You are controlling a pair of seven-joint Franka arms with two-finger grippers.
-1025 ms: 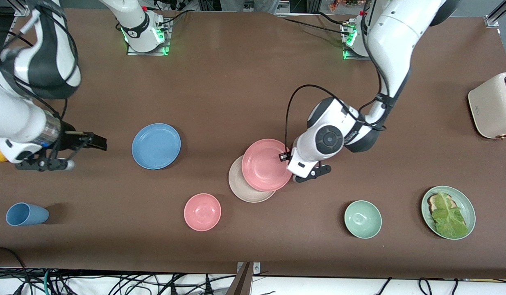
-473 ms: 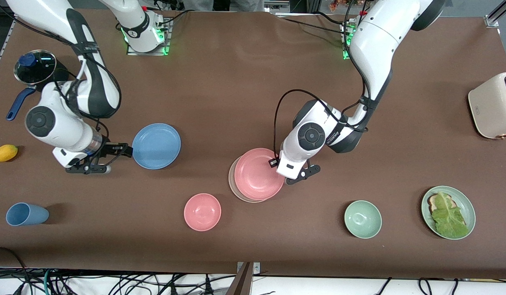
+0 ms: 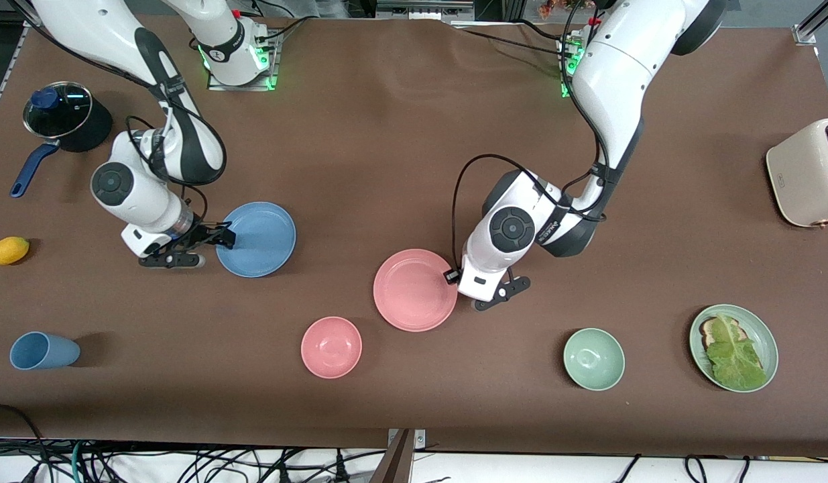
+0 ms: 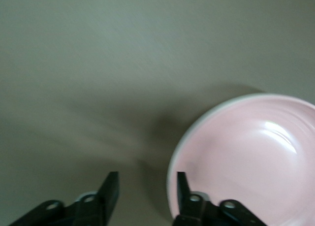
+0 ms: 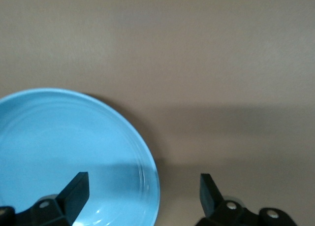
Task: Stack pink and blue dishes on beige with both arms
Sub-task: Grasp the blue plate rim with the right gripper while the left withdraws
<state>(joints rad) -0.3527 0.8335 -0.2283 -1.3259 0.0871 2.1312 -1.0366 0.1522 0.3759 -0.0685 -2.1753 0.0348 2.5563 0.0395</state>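
Right hand (image 3: 220, 236), open, straddles blue plate (image 3: 258, 239) rim: close squarely first. Left hand (image 3: 456, 276), open, beside pink plate (image 3: 415, 290).

table (image 3: 387, 134): brown matte cloth | front edge: tangled black cables (image 3: 186, 463) | lighting: even, soft shadows

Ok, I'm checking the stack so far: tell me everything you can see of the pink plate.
The pink plate is flat, round and glossy, with a low rim and nothing on it. It lies level mid-table and hides whatever is under it. The left gripper is at its edge, jaws apart, one finger just over the rim.
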